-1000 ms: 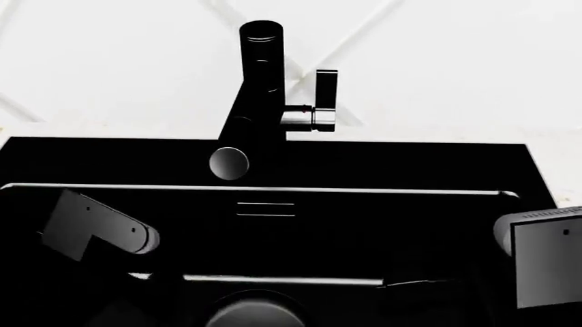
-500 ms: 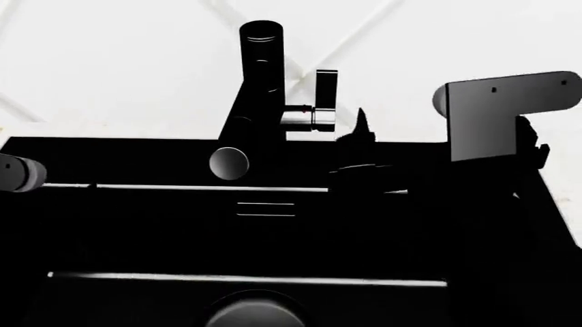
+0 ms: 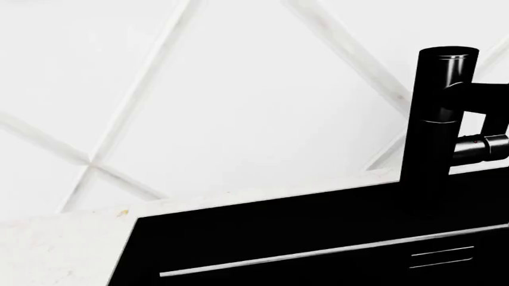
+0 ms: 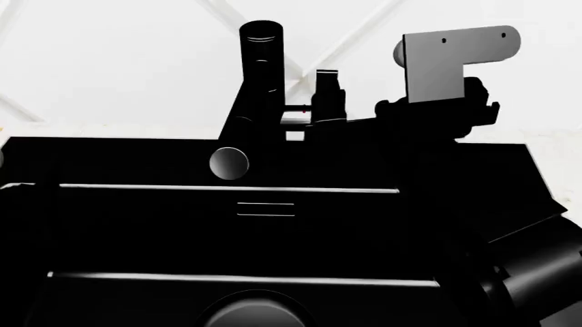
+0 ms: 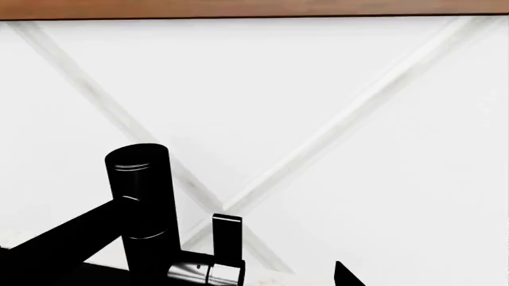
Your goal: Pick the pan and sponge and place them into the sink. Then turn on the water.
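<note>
Right gripper (image 4: 329, 112) is up at the tall black cylindrical faucet (image 4: 259, 82), black on black right at the upright black lever handle (image 4: 326, 87) beside the column; I cannot tell whether its jaws are apart or together, or whether they touch the lever at all. Left gripper is partly in view, dark at the left edge of the head view.

That lever reads to me as rigid metal on a stiff chrome pivot collar (image 5: 208, 273), smooth and glossy, so likely slippery; I judge the flat upper end of the blade is the place to hook or push, away from the pivot for leverage.

No stream of water from the round grey spout (image 4: 228, 163) just in front of the faucet column. Below it the deep black rectangular sink (image 4: 227, 188) drops away, slotted overflow (image 4: 266, 208) under the spout, round drain (image 4: 256, 312) lower still. Pan and sponge I cannot make out in that dark basin.

Behind the faucet, a white wall with pale diagonal seams (image 3: 199, 107); beside the sink rim, speckled white stone counter (image 3: 56, 250). Above, a brown wooden strip (image 5: 254, 8).
</note>
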